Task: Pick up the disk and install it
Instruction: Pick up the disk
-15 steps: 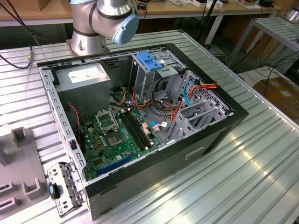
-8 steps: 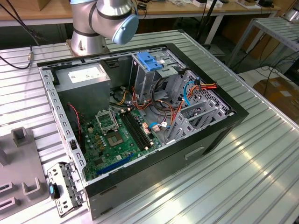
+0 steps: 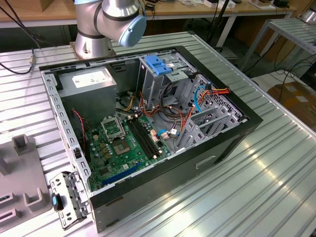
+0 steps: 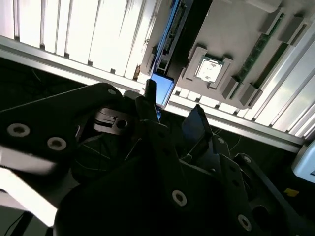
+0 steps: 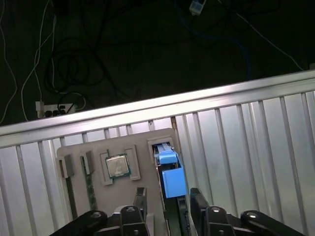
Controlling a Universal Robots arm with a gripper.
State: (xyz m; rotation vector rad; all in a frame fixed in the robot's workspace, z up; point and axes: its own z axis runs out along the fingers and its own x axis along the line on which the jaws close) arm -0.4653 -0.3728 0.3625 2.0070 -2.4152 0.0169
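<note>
- Gripper [image 5: 168, 200] hangs over the grey fixture tray [image 5: 142, 142], jaws partly open. Nothing is in them. In the first wrist view one finger [image 5: 141, 197] sits on each side of the disk's line, with a clear gap to it on both sides.
- The disk [image 5: 170, 169] is in the tray, standing on edge in a narrow slot. It is at the end of the tray away from the other parts, its blue rail and tab facing up toward the jaws.
- My read: it is parked on edge so the thin body comes up between the fingers and a plain squeeze across the flat faces will take it.
- Also in the tray are a processor chip [image 5: 117, 165] flat in a square pocket and a memory stick [image 5: 89, 189] in a long slot beside it. Each part has its own pocket and none touch.
- The tray lies on the ribbed metal table [image 3: 276, 187], at the exterior view's left, well apart from the drive end of the computer case [image 3: 222, 143].
- The case lies on its side with the panel off, presumably so the bays can be reached from above.
- Inside it: motherboard [image 3: 118, 143] on the floor, grey power supply [image 3: 91, 84] in the far left corner, and a metal drive cage [image 3: 207, 118] with orange and blue cables at the right.
- A light-blue latch plate [image 3: 157, 64] stands at the far side.
- Disk not yet lifted, so nothing is installed.
</note>
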